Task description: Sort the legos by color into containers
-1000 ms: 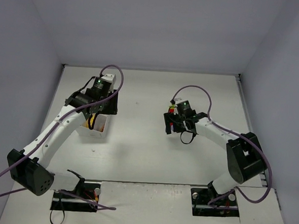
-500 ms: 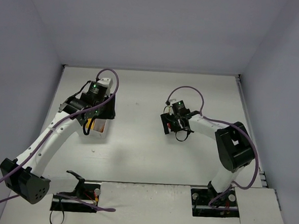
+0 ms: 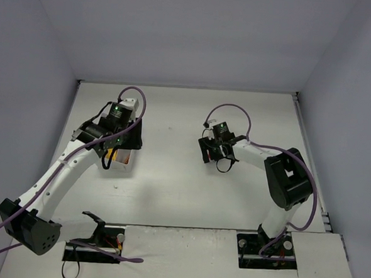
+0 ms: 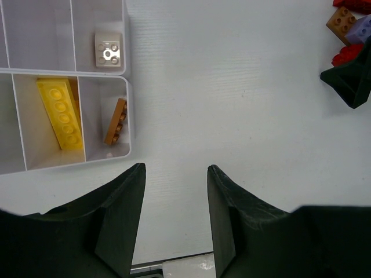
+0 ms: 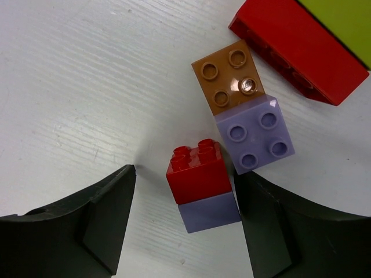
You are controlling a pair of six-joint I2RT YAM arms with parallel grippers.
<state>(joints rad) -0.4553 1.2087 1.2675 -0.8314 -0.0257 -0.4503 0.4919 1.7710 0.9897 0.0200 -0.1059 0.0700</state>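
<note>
The white tray (image 4: 125,87) lies at the upper left of the left wrist view. It holds a beige brick (image 4: 108,50), a yellow brick (image 4: 59,113) and an orange-brown brick (image 4: 116,121) in separate cells. My left gripper (image 4: 174,169) is open and empty over bare table, right of the tray. My right gripper (image 5: 185,172) is open, low over the table, its jaws either side of a red brick (image 5: 197,171) stacked on a lilac brick (image 5: 210,212), lying on its side. Beside them lie an orange-brown brick (image 5: 228,77), a lilac brick (image 5: 255,142), a long red brick (image 5: 295,52) and a green brick (image 5: 342,23).
In the top view the tray (image 3: 124,160) sits under the left arm, and the right gripper (image 3: 211,154) covers the loose bricks. White walls enclose the table on three sides. The right gripper's dark finger (image 4: 351,81) shows at the right edge of the left wrist view.
The right gripper has shifted slightly left and the right arm's elbow has folded in. The left wrist has moved a little beside the tray.
</note>
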